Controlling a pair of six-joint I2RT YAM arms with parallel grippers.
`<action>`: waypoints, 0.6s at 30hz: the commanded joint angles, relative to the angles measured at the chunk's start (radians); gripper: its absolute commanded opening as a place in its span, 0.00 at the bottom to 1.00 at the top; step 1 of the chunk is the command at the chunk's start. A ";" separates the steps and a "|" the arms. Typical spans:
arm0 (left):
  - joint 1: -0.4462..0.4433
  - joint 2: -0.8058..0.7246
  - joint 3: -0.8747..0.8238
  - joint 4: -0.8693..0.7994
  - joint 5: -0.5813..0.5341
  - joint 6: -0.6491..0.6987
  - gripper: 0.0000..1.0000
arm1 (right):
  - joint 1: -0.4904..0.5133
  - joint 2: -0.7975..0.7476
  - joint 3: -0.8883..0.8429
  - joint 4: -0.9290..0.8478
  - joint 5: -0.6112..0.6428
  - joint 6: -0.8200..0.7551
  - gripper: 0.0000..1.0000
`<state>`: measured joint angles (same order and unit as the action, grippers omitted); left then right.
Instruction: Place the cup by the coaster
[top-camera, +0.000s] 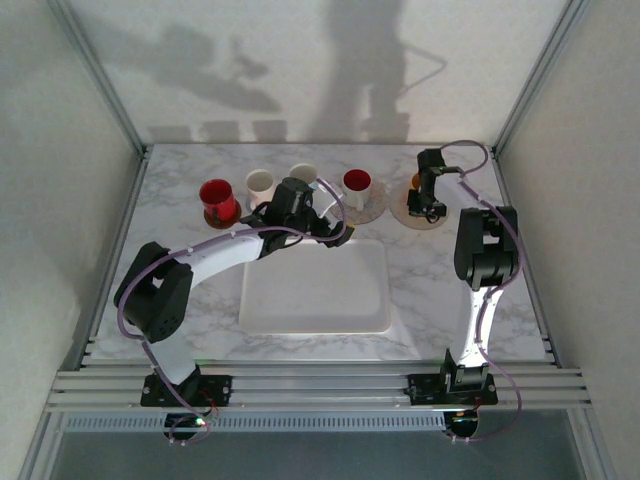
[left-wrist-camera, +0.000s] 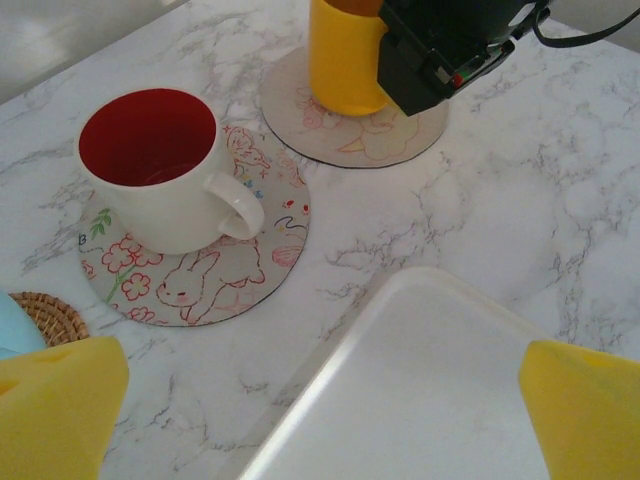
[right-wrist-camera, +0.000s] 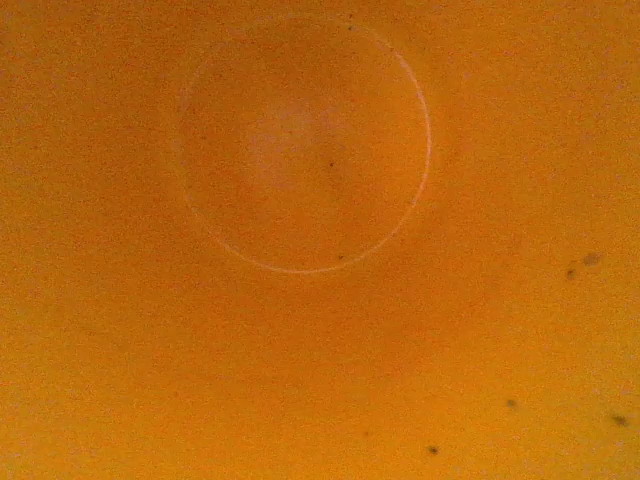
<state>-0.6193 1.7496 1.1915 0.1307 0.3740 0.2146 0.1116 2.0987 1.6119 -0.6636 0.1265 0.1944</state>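
A yellow-orange cup (left-wrist-camera: 345, 55) stands on a round printed coaster (left-wrist-camera: 355, 135) at the back right of the table. My right gripper (top-camera: 431, 203) is down over this cup (top-camera: 415, 180), its black body (left-wrist-camera: 450, 50) against the cup's side. The right wrist view is close-up orange cup surface (right-wrist-camera: 305, 150) with a faint ring, so how the jaws stand is hidden. My left gripper (left-wrist-camera: 320, 420) is open and holds nothing, its yellow fingertips (left-wrist-camera: 55, 410) wide apart above the far edge of the white tray (left-wrist-camera: 430, 390).
A white cup with a red inside (left-wrist-camera: 160, 170) sits on a bunny coaster (left-wrist-camera: 210, 275) beside the yellow cup's coaster. Further left stand a red cup (top-camera: 217, 197) and two white cups (top-camera: 260, 183). A woven coaster (left-wrist-camera: 40, 315) lies at the left. The tray (top-camera: 315, 287) covers the table's middle.
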 joint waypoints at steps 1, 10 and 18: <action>-0.007 -0.007 0.005 -0.005 0.006 0.016 1.00 | -0.006 -0.001 0.043 -0.004 -0.016 0.002 0.00; -0.008 -0.014 0.003 -0.011 -0.011 -0.002 1.00 | -0.005 0.007 0.019 -0.003 -0.021 0.007 0.08; -0.013 -0.023 0.000 -0.021 -0.015 -0.003 1.00 | -0.003 -0.039 -0.014 -0.008 -0.005 0.016 0.25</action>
<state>-0.6212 1.7493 1.1915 0.1242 0.3698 0.2134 0.1108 2.0987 1.6135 -0.6689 0.1112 0.1974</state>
